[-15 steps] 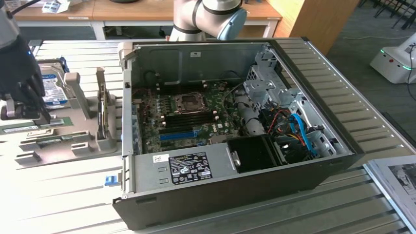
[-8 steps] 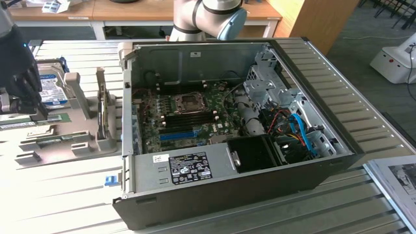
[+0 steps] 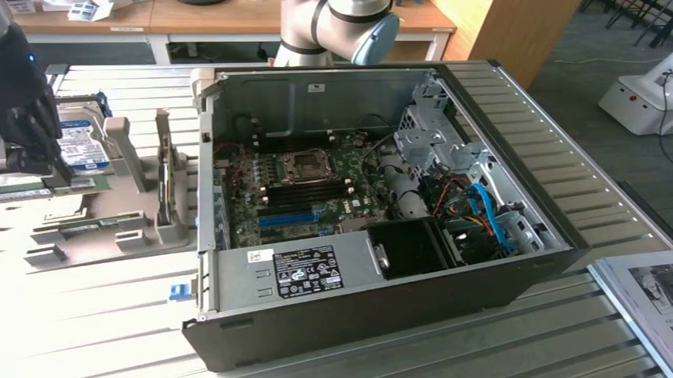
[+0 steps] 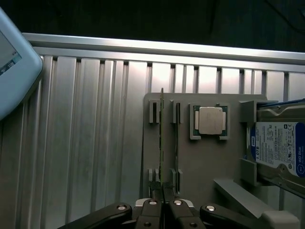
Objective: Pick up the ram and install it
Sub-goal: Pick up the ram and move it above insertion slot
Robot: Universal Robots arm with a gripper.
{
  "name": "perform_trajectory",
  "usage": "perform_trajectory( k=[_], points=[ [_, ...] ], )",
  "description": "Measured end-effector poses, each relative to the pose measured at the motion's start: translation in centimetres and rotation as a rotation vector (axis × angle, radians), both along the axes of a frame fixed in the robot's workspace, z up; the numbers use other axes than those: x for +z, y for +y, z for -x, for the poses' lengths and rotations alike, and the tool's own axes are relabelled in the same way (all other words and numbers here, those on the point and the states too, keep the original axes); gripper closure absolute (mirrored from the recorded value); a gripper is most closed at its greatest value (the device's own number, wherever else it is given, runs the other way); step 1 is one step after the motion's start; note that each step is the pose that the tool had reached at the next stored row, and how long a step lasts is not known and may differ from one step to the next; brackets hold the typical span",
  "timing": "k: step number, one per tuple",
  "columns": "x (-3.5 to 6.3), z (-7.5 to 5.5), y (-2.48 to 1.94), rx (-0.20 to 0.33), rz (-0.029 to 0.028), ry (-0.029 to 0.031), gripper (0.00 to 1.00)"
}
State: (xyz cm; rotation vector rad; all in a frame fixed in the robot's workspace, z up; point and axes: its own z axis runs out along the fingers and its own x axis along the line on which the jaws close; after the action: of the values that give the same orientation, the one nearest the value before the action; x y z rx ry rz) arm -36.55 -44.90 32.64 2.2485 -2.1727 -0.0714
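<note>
My black two-fingered gripper (image 4: pixel 163 204) is pinched narrow on the long, thin green ram stick (image 4: pixel 162 138), which shows edge-on between my fingertips (image 4: pixel 153 206). The stick stands upright over the flat grey plastic holder tray (image 4: pixel 209 167), just beside a square silver processor chip (image 4: pixel 210 120) and near a blue-labelled hard drive (image 4: pixel 279 148). All of this is well apart from the open black computer case (image 3: pixel 442 303).

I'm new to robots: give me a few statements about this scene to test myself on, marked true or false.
1. The computer case lies open, with its motherboard showing. True.
2. The ram is already fitted in the motherboard. False: it stands on edge in the grey holder, with the gripper shut on it.
3. A processor chip sits in the holder. True.
4. The hard drive has a red label. False: it is blue.
</note>
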Motion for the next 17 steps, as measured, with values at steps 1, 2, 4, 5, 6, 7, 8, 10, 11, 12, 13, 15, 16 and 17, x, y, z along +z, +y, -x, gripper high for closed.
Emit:
perform_trajectory(
  k=[1, 2, 4, 5, 6, 7, 8, 10, 11, 12, 13, 15, 16, 17],
  points=[
    [0.23, 0.0, 0.0, 0.0, 0.0, 0.0, 0.89],
    [0.44, 0.0, 0.0, 0.0, 0.0001, 0.0001, 0.89],
    [0.84, 0.0, 0.0, 0.0, 0.0, 0.0, 0.89],
    [1.04, 0.0, 0.0, 0.0, 0.0, 0.0, 0.89],
    [1.22, 0.0, 0.0, 0.0, 0.0, 0.0, 0.89],
    [1.41, 0.0, 0.0, 0.0, 0.0, 0.0, 0.89],
    [1.61, 0.0, 0.0, 0.0, 0.0, 0.0, 0.89],
    [1.98, 0.0, 0.0, 0.0, 0.0, 0.0001, 0.89],
    [2.17, 0.0, 0.0, 0.0, 0.0, 0.0001, 0.89],
    [2.35, 0.0, 0.0, 0.0, 0.0001, 0.0001, 0.89],
    [2.53, 0.0, 0.0, 0.0, 0.0, 0.0001, 0.89],
    [2.89, 0.0, 0.0, 0.0, 0.0, 0.0001, 0.89],
    [3.05, 0.0, 0.0, 0.0, 0.0, 0.0001, 0.89],
    [3.21, 0.0, 0.0, 0.0, 0.0, 0.0002, 0.89]
  ],
)
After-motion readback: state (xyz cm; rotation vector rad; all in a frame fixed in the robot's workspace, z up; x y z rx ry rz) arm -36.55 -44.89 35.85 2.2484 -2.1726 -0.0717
